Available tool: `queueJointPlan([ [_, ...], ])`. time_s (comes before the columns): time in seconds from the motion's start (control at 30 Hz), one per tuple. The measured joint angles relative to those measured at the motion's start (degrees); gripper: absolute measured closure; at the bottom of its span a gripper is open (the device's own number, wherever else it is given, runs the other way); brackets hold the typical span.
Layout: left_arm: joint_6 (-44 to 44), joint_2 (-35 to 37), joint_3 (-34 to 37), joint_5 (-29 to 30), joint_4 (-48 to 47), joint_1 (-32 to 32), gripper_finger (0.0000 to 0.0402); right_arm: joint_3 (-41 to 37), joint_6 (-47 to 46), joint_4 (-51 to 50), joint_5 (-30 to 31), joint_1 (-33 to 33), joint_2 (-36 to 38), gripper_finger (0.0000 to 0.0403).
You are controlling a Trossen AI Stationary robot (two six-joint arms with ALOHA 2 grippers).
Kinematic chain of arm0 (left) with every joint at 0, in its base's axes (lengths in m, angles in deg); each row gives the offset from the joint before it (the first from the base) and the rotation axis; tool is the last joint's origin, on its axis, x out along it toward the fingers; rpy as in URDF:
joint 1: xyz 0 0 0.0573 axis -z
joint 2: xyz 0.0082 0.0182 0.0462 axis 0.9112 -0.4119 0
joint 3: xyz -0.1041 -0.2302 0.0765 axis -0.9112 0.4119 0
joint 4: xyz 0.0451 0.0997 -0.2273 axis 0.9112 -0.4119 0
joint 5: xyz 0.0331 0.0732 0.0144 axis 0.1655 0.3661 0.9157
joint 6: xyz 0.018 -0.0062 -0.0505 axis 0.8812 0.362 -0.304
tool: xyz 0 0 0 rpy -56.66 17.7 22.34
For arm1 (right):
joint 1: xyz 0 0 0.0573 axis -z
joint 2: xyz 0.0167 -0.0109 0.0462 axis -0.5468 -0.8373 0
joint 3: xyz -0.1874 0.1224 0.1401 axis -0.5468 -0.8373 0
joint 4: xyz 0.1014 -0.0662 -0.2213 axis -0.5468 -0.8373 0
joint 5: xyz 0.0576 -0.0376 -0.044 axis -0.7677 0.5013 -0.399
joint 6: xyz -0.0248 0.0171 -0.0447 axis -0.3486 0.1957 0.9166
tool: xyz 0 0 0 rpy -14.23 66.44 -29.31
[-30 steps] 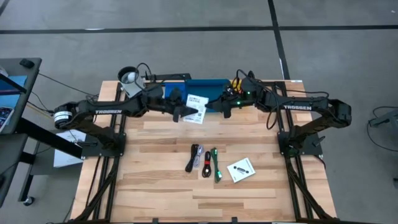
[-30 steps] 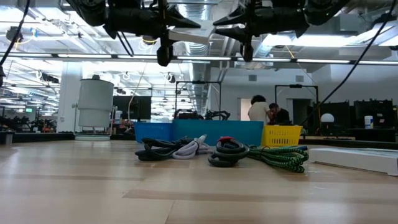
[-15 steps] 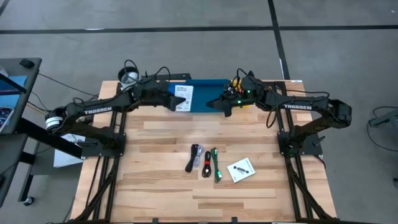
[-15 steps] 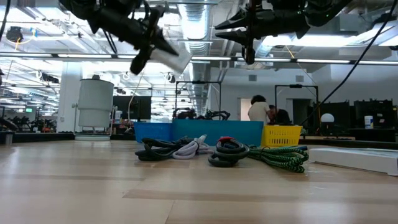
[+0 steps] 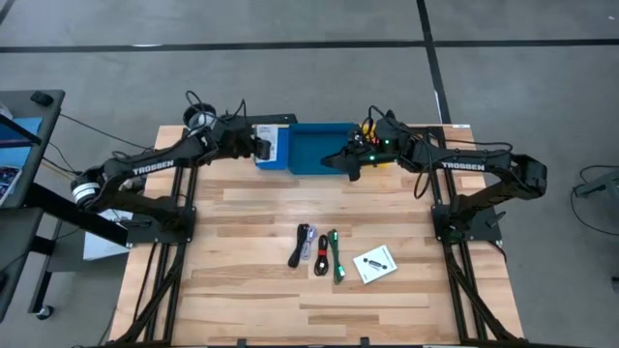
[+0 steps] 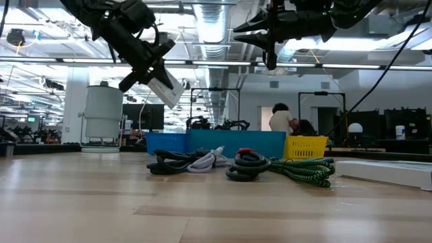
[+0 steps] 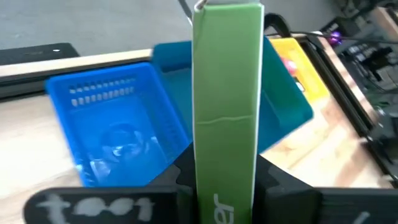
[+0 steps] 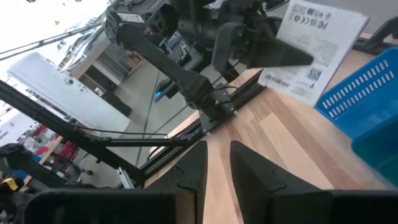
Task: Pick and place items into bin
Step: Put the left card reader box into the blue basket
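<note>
My left gripper point(image 5: 259, 145) is shut on a flat white packet point(image 5: 267, 143) with a green edge point(image 7: 227, 93). It holds it in the air over the small blue tray point(image 7: 112, 134), beside the wide blue tray point(image 5: 314, 155). The yellow tray point(image 7: 303, 71) stands at the row's other end. My right gripper point(image 5: 331, 161) hangs slightly open and empty above the wide tray's right part. Black point(image 5: 303, 246), red point(image 5: 322, 254) and green point(image 5: 337, 257) cables and a second white packet point(image 5: 375, 263) lie mid-table. My left gripper pinches the packet's two flat faces between its fingers point(image 7: 186, 177), at the packet's end nearest the wrist. The fingers slant down toward the far edge and lie along the packet. The packet point(image 6: 166, 88) sticks out past the fingertips, tilted down, clear of the trays.
A white-and-black cup point(image 5: 199, 118) stands at the far left corner behind the left arm. The cables point(image 6: 246, 165) lie in a row in the table's middle. Bare wood runs along the near edge. People stand in the room beyond the table point(image 6: 287, 120).
My left gripper has carried the packet from above the wide blue tray toward the table's left and far edges, tipping its fingers downward. The packet, first lying flat and level, now slants down over the small blue tray. My right gripper has kept still.
</note>
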Motion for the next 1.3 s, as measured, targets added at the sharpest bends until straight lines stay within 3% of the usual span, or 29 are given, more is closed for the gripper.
queueJointPlan([
  [0.13,0.3,-1.1,0.0,0.1,0.1,-1.2,0.036,0.0,0.0,0.0,0.1,0.0,0.0,0.0339],
  [0.33,0.1,-6.7,0.0,-4.1,1.4,-1.8,0.036,0.0,0.0,0.0,1.4,0.0,0.0,0.0339],
  [1.3,2.6,-12.9,0.0,-3.2,5.7,-4.3,0.0354,0.1,0.0,0.0,1.6,0.0,0.0,0.0339],
])
